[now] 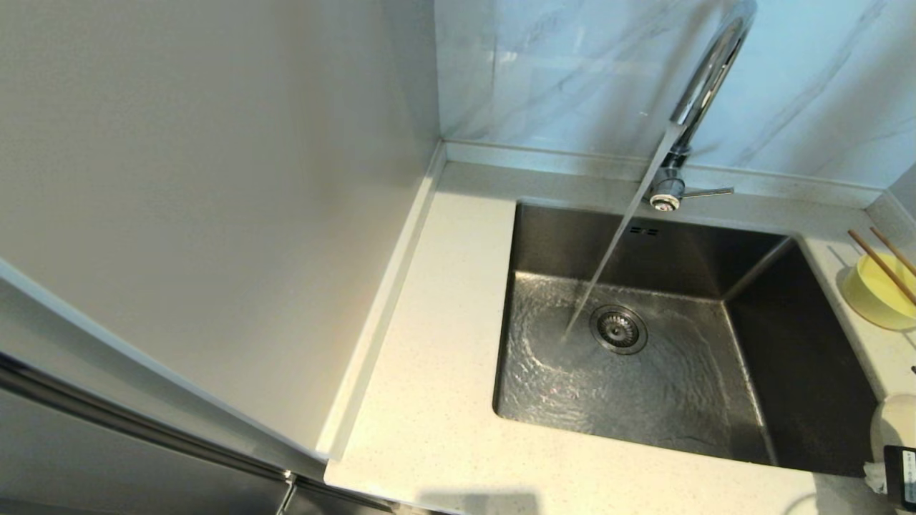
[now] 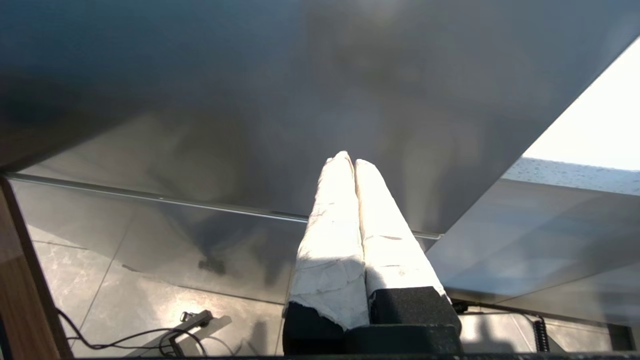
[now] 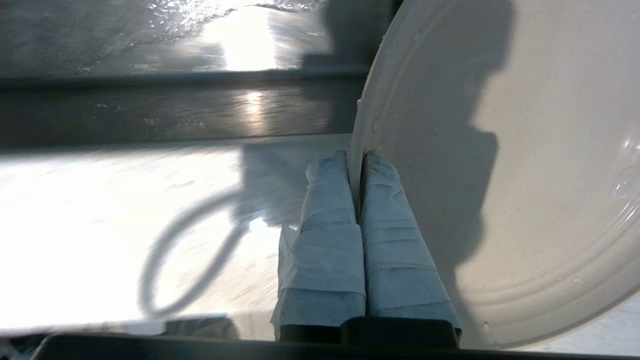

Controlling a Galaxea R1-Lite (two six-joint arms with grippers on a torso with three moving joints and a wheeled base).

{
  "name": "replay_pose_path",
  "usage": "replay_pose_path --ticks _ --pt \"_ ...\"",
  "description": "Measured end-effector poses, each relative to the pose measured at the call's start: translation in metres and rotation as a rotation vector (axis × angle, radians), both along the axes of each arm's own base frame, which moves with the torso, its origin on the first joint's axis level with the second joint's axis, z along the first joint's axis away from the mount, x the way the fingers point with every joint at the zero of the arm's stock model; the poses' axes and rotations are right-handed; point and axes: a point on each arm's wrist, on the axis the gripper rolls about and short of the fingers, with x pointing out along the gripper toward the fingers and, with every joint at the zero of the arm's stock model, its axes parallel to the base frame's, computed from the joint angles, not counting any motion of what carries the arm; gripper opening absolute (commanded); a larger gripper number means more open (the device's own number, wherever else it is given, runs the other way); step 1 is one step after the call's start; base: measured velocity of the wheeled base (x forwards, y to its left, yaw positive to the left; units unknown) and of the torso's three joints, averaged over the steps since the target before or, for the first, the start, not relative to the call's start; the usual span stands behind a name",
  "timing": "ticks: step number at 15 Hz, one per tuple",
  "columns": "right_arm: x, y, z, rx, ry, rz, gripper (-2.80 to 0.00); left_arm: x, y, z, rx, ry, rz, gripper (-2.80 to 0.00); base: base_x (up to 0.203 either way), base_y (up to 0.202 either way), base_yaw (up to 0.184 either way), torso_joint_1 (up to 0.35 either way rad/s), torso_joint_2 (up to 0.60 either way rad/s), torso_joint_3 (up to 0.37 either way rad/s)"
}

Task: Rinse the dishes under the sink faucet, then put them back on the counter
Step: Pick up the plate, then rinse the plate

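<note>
Pinching plate (image 3: 500, 175) rim with right gripper (image 3: 357, 160): taped fingers (image 3: 325, 225) pressed together on the edge, plate nearly flat, face wet with droplets. Sits at far 4 o'clock of head view, mostly cut off by the frame; only a pale sliver of plate and a bit of black gripper body visible there.

Key relation: water stream lands beside drain strainer (image 1: 618, 329), roughly 10 o'clock from the held plate, sink (image 1: 809, 372) right wall between. Next move probably a carry up-left over the worktop (image 1: 429, 400) edge into the stream from faucet (image 1: 705, 86), tap already running. Right arm clearly nearer.

Bowl (image 1: 876, 293) at 3 o'clock on worktop, chopsticks (image 1: 884, 266) lying across it, long axis running 10-to-4. Both partly cropped.

Left gripper (image 2: 352, 162) parked low beside the cabinet front, fingers touching, nothing held.

Hard to tell: how deep the rim sits in the grip, whether plate is clear of worktop.
</note>
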Motion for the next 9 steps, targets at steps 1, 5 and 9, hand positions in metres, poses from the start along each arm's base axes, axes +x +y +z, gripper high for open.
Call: replay_pose_path --ticks 1,5,9 --pt "-0.003 0.002 0.007 0.03 -0.024 0.027 -2.8 0.0 0.0 0.0 0.0 0.0 0.0 -2.8 0.0 0.0 0.0 0.0 0.0 0.0" --pt "-0.01 0.007 0.04 0.112 -0.199 0.083 -2.8 0.0 0.0 0.0 0.0 0.0 0.001 -2.8 0.0 0.0 0.0 0.0 0.0 0.0" --pt "-0.016 0.01 0.064 0.151 -0.321 0.091 -2.8 0.0 0.0 0.0 0.0 0.0 0.0 -2.8 0.0 0.0 0.0 0.0 0.0 0.0"
